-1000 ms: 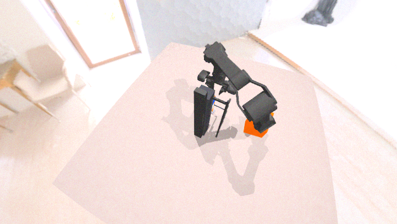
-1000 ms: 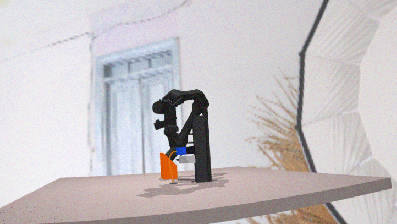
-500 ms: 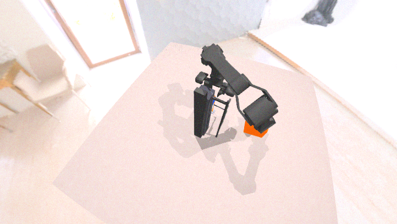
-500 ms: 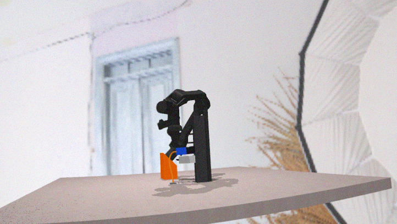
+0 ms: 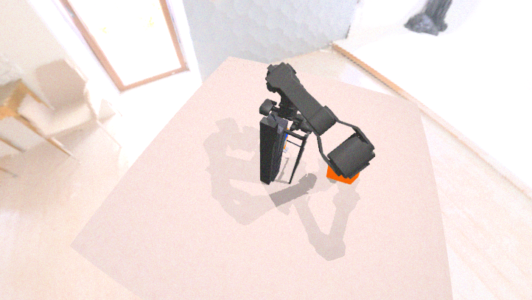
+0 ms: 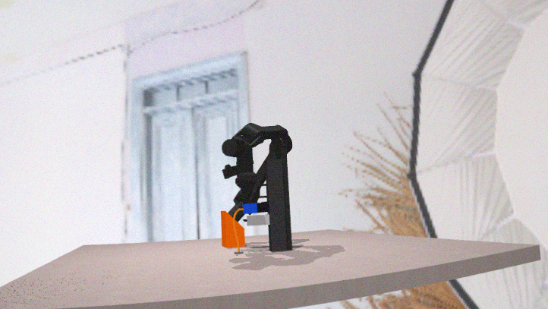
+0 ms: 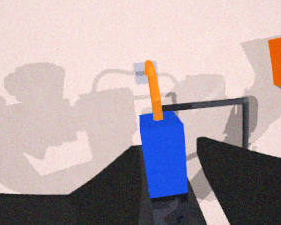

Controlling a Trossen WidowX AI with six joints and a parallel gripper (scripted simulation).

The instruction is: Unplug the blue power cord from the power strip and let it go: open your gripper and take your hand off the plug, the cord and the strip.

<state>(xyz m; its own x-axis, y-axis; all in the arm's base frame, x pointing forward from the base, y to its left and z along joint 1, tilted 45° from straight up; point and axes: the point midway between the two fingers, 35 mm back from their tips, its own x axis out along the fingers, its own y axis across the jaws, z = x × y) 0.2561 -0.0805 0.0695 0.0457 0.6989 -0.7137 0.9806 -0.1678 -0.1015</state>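
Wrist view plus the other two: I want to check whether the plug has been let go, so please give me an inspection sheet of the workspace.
Surface: pale table, shadows on its bare part.
Job's things: blue plug just above the white power strip on a black stand; whether it is fully out is unclear.
Clutter: orange block by the arm.
Grippers: gripper partly open, plug between its fingers, not withdrawn.
Cables: orange cord runs from the plug to the table.
Surroundings: door, dried grass.
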